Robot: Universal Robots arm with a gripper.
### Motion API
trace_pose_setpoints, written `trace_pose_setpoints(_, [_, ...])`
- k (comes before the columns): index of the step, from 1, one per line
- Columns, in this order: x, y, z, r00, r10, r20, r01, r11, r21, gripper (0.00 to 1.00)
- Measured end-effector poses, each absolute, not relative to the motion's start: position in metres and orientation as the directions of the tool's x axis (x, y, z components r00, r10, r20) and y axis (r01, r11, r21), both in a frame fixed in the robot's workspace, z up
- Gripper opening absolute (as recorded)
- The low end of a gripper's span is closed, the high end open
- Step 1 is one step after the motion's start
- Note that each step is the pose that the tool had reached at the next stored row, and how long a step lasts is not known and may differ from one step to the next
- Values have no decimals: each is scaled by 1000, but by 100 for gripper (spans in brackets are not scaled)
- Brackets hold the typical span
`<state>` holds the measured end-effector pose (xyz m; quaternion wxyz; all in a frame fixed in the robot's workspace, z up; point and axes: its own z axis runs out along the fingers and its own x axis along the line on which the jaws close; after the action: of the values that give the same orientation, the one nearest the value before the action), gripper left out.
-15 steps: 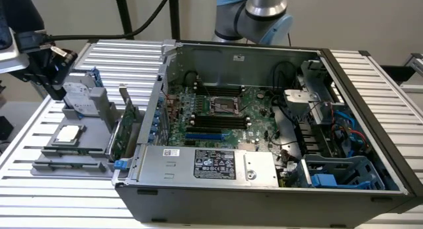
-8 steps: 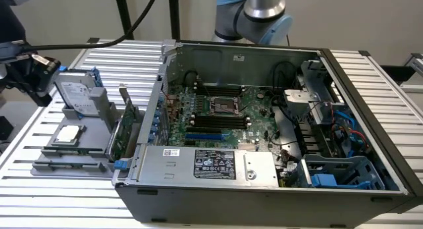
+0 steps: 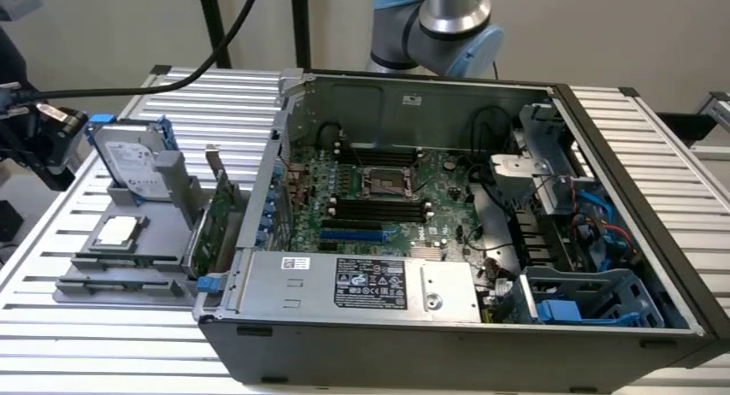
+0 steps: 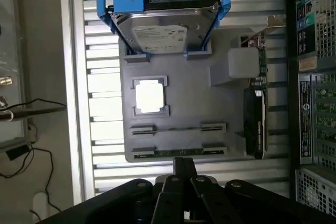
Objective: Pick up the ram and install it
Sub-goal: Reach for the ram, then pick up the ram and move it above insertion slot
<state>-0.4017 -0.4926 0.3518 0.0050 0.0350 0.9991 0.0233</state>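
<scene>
Arm (image 3: 452,23): silver tube and grey joint with pale blue caps, upright at top of exterior view, upper part running out of sight. Gripper (image 4: 184,164): black, seen from wrist, aimed straight down, held high, touching nothing. Fingers (image 4: 180,176) drawn together, tips meeting in one narrow point, nothing between them. Black linkage bars fan out behind tips toward wide dark gripper body.

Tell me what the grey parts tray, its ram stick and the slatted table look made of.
Grey parts tray: probably matte plastic, uniform with moulded slots. Thin green ram stick: likely laminated circuit board, seen edge-on. Slatted silver table: apparently aluminium, bright reflective ribs.
</scene>
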Motion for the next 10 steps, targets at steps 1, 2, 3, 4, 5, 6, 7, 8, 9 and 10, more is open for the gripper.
trace_pose_setpoints(1, [-402,-493,352,-997,70,-8,70,996,47,0])
trace_pose_setpoints(2, [-402,-493,352,-997,70,-8,70,996,47,0])
trace_pose_setpoints(3, [-402,-493,352,-997,70,-8,70,996,47,0])
trace_pose_setpoints(4, [-402,-493,352,-997,70,-8,70,996,47,0])
trace_pose_setpoints(5, [-402,-493,352,-997,70,-8,70,996,47,0])
trace_pose_setpoints(6, [-402,-493,352,-997,70,-8,70,996,47,0])
trace_pose_setpoints(7, [-402,-493,352,-997,70,-8,70,996,47,0])
trace_pose_setpoints(8, [-402,-493,352,-997,70,-8,70,996,47,0])
trace_pose_setpoints(9, [-402,-493,352,-997,70,-8,70,996,47,0])
trace_pose_setpoints(10, [-402,-493,352,-997,70,-8,70,996,47,0])
